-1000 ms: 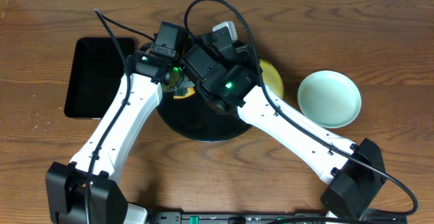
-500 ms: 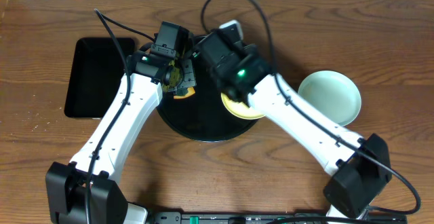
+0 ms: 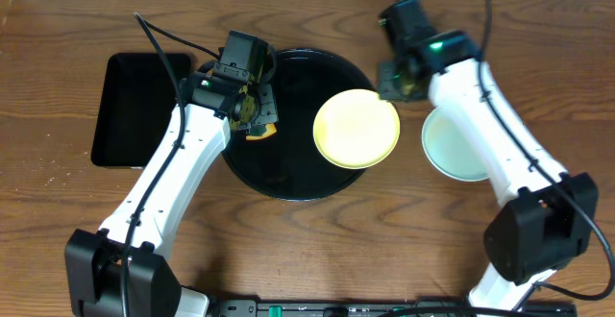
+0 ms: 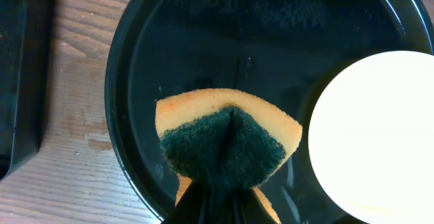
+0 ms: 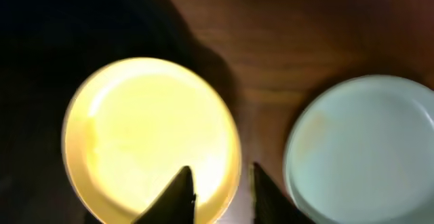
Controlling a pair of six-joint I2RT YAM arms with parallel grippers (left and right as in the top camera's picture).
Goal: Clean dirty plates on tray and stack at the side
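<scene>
Far left on the tabletop (image 3: 58, 192): small black rectangular tray (image 3: 139, 110). Next, left hand (image 3: 256, 115) clamped on a yellow-and-green sponge (image 4: 227, 142), over the 10 o'clock part of the round black tray (image 3: 279, 178). Pale yellow plate (image 3: 356, 129) at the tray's 3 o'clock, overhanging the rim. Right hand (image 3: 399, 77) beyond the tray's 2 o'clock, fingers parted, gripping nothing. Mint plate (image 3: 466, 154) on bare wood, near the yellow plate's 3 o'clock.

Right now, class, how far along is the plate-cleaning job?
Partly done: a mint plate sits on the table beside the tray. In hand: the left gripper is shut on the sponge over the tray; the right gripper hangs open and empty near the yellow plate, which rests across the tray's right rim. Left: stacking the yellow plate on the mint one.
</scene>
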